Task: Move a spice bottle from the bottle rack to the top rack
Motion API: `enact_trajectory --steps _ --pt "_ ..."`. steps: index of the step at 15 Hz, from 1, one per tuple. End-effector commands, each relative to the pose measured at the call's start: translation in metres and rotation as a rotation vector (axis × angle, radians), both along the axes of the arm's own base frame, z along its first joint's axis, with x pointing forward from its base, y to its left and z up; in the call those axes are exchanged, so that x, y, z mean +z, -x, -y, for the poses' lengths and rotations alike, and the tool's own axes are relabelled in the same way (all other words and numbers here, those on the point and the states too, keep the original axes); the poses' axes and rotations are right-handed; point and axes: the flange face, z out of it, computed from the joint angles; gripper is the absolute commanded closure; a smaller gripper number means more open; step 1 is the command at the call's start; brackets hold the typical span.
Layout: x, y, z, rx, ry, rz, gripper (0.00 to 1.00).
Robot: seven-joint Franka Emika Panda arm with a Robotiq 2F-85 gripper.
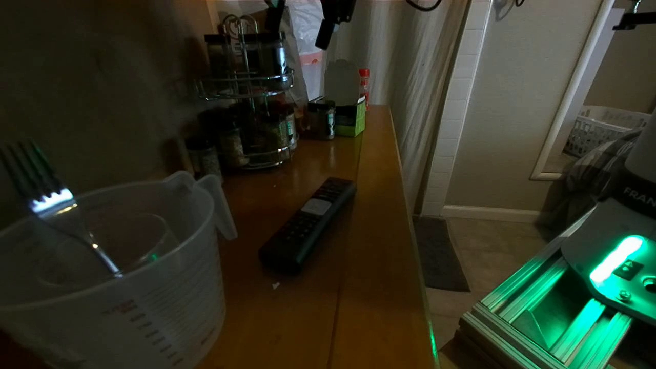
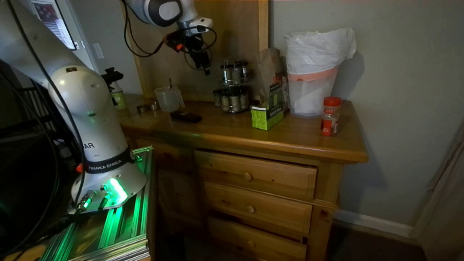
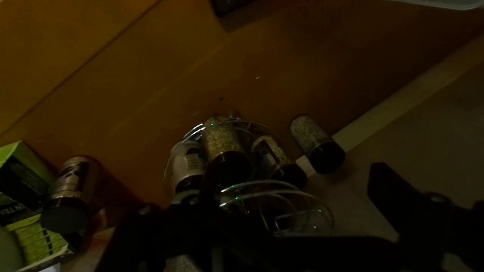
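In an exterior view, the wide-parted gripper holds nothing; the spice rack on the surface bears jars; a cut-off measuring jug contains a fork. An exterior view alone shows a spray bottle. In the wrist view, the gripper partly masks the upper tier.

The green base light is glaring, near left in an exterior view; gloom is shrouding the wrist view
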Motion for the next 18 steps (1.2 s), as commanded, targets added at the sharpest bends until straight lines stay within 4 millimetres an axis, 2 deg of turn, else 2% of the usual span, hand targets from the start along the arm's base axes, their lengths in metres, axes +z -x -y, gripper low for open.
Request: enact_trajectory --steps 1,4,6,8,10,11,14,18 --pt "-0.017 -0.01 -0.026 0.004 0.034 -0.025 0.0" --pt "-0.03 -0.017 -0.042 -0.005 0.018 -0.022 0.0" --pt "-0.036 -0.022 -0.058 0.051 0.012 -0.013 0.0" --pt "-0.035 -0.024 -0.077 0.072 0.002 -0.03 0.0" --pt "-0.024 -0.021 -0.088 0.142 -0.003 -0.03 0.0" --pt "-0.033 -0.017 -0.075 0.087 0.007 -0.025 0.0" --pt "-0.025 -0.018 -0.085 0.122 0.002 -0.021 0.0" --pt "-0.034 -0.023 -0.086 -0.06 0.113 0.059 0.0"
